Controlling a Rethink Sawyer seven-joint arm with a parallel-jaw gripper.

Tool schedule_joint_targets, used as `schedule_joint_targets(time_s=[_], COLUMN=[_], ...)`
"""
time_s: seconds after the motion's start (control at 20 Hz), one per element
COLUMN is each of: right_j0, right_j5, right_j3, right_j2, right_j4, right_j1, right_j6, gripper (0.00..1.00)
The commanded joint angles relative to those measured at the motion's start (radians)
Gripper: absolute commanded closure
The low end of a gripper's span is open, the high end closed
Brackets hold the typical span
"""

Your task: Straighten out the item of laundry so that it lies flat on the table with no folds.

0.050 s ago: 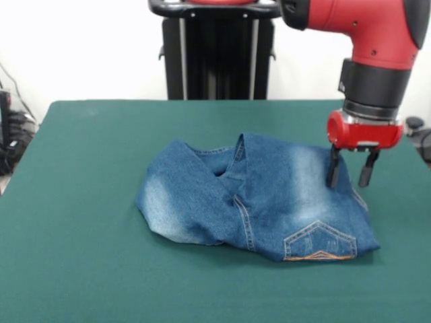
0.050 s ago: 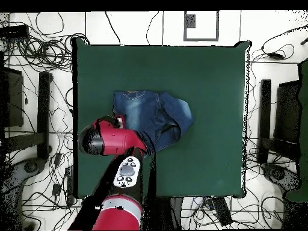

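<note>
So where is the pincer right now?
In the front view the pincer hangs open at the right, its tips at the jeans' right edge, above the embroidered pocket. The overhead view hides it under the arm.

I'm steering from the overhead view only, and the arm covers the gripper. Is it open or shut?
Observer: Open. In the front view the gripper points down with its two fingers apart.
Operator: Where is it against the jeans?
Observer: At one edge of the jeans. One finger is in front of denim, the other just past the edge. I cannot tell whether they touch.
Operator: Which side faces up there?
Observer: A back pocket with orange stitching faces up, at the corner just below the gripper in the front view.
</note>
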Motion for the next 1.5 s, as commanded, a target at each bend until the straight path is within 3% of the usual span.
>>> schedule_joint_targets(time_s=[0.05,1.45,1.5], right_j0=[0.002,0.031,0.030], right_j5=[-0.111,-0.186,-0.197], right_j3=[0.046,0.038,0.039], right_j2=[0.038,0.048,0.050], right_j4=[0.045,0.105,0.106], right_j1=[0.122,0.172,0.173], right_j6=[0.278,0.260,0.263], gripper=[0.00,0.00,1.00])
